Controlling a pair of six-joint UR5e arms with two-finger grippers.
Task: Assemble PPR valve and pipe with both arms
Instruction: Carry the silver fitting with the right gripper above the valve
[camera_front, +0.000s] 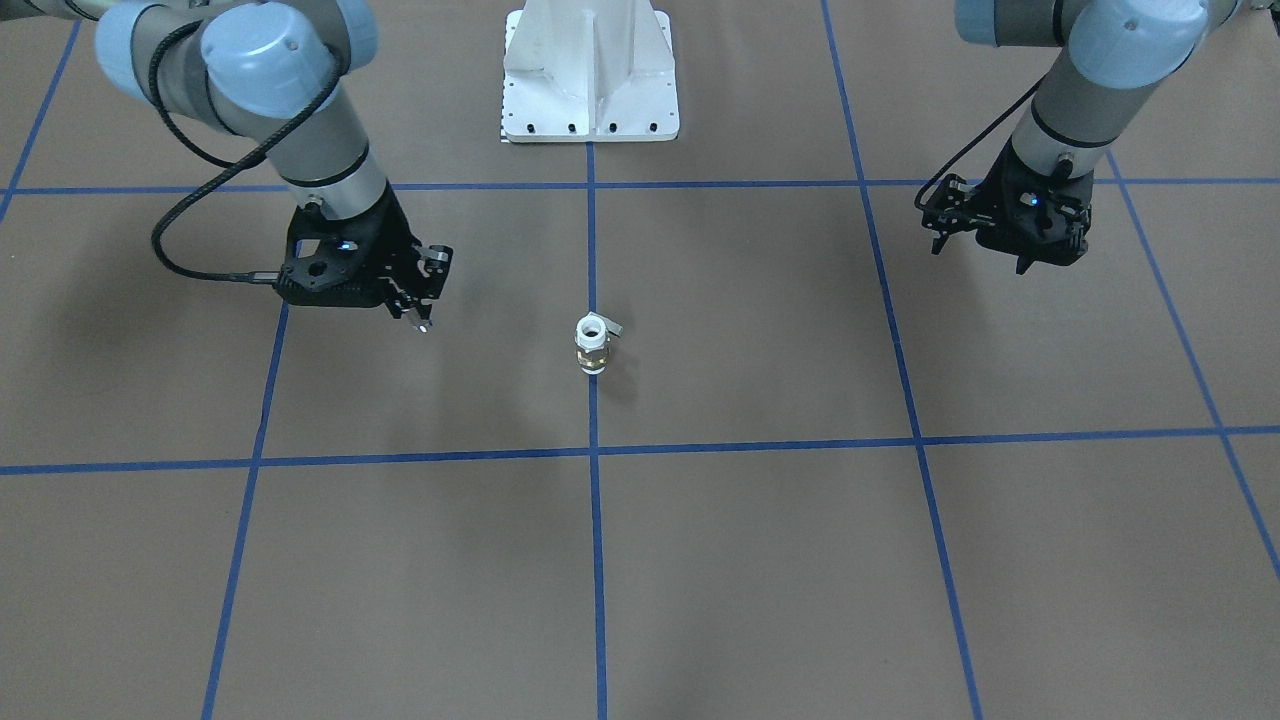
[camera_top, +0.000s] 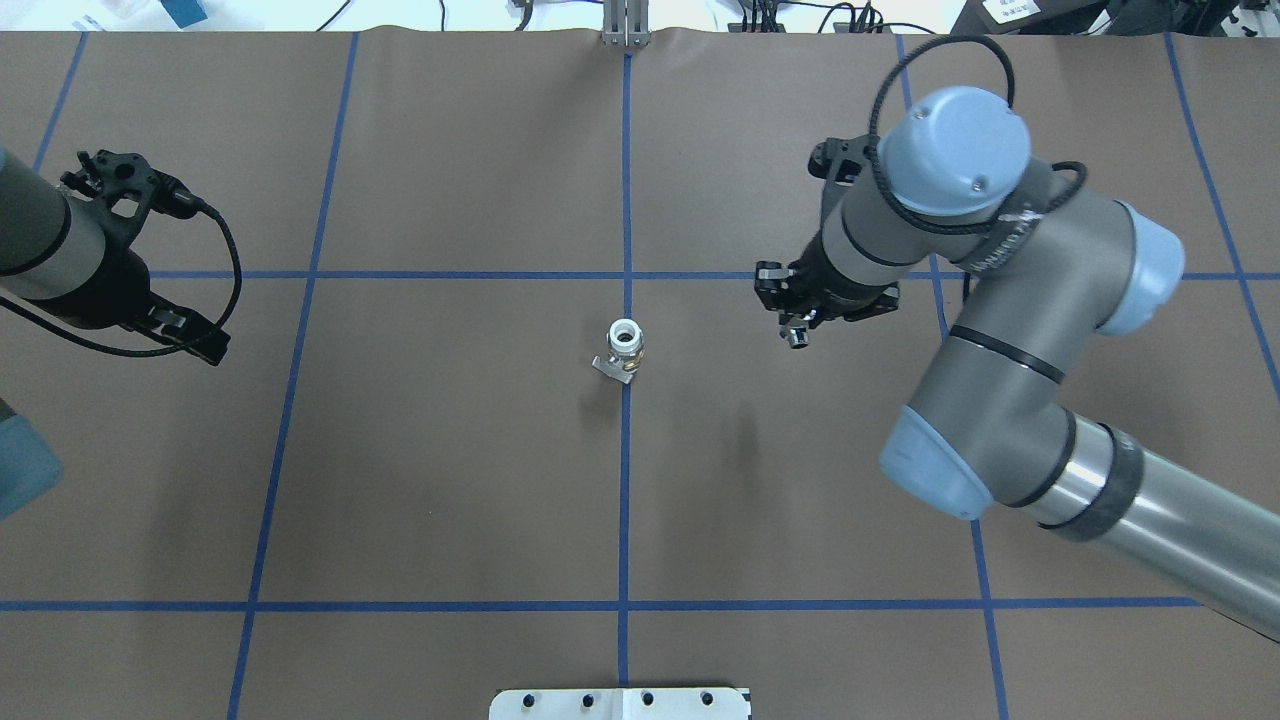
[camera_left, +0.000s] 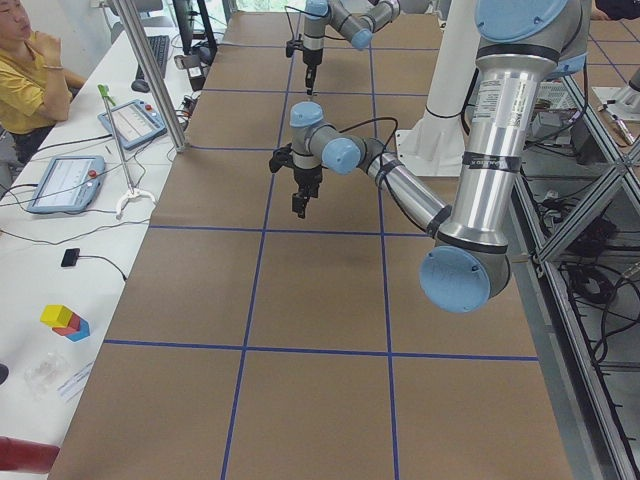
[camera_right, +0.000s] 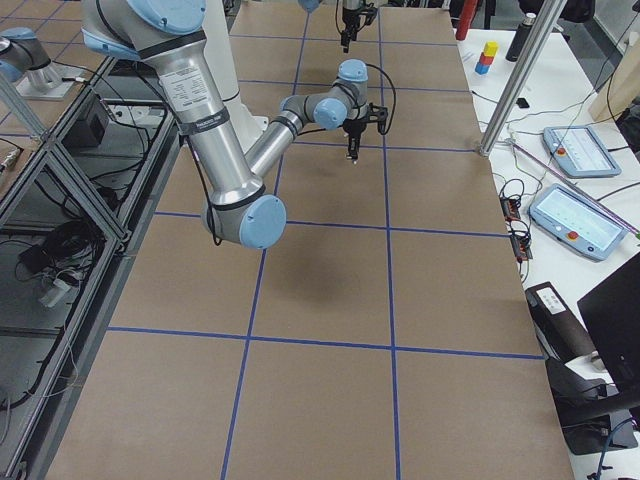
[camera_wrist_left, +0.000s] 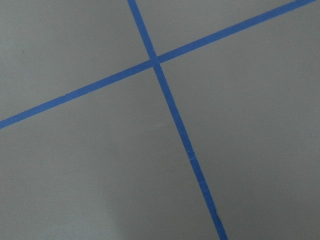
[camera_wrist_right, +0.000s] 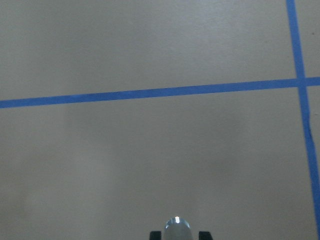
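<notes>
Table: brown sheeting (camera_front: 760, 330) crossed by blue tape lines (camera_front: 594, 250) is being used as the work surface, with a white pedestal (camera_front: 590, 80) at the robot's edge.
Valve: the valve (camera_front: 592, 343) is being left standing upright on the centre tape line with its open white end up. Its grey lever (camera_front: 612, 326) is sticking out sideways. It is well apart from both hands and is not being gripped.
Pipe: the pipe (camera_top: 797, 338) is being held tip-down over the table, off to the valve's right. In the wrist view its rounded silver end is being pinched between two dark fingertips (camera_wrist_right: 156, 234).
Right hand: the right hand (camera_front: 418, 312) is being kept closed narrowly on the pipe.
Left hand: the left hand (camera_top: 205, 348) is being held over bare table far to the left. Its fingers are wide open.
Step in hand: by judgement, the pipe is being brought toward the valve, which is not yet being steadied.
Doing it well: the valve should be gripped low, around the brass band, so that the open end and lever are being left free. The pipe should be lined up with the bore before being lowered straight.
Risk: an unsupported valve is likely to be tipped by an off-centre push.
</notes>
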